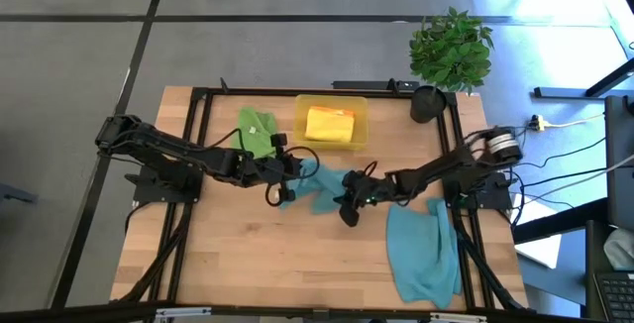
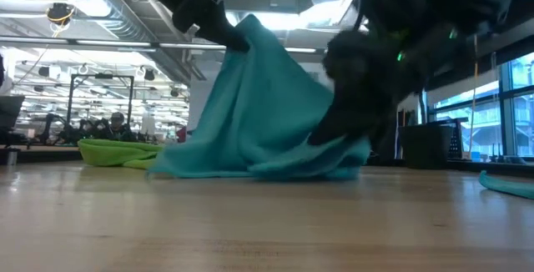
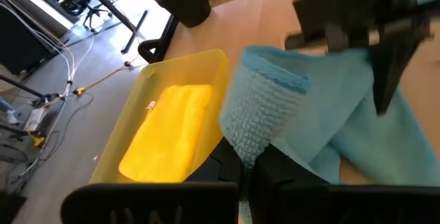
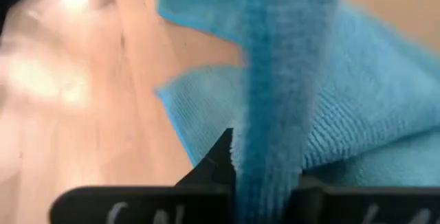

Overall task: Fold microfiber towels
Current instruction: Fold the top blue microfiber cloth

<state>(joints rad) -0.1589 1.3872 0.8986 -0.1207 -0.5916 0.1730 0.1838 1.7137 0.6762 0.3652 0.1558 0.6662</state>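
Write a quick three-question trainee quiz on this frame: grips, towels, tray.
1. True or false: both grippers pinch the same teal towel.
2. What lies in the yellow tray? A) a green towel B) a folded yellow towel C) nothing
3. Where is the second teal towel?

Key:
1. True: left gripper and right gripper each hold an edge.
2. B.
3. Loose on the table, on the right arm's side.

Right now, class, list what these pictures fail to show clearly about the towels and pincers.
- Low view: the right pincer is motion-blurred, its grip on the teal towel unclear.
- High view: the green towel is partly covered by the left arm.
- Right wrist view: the teal towel fills much of the frame, hiding part of the table.
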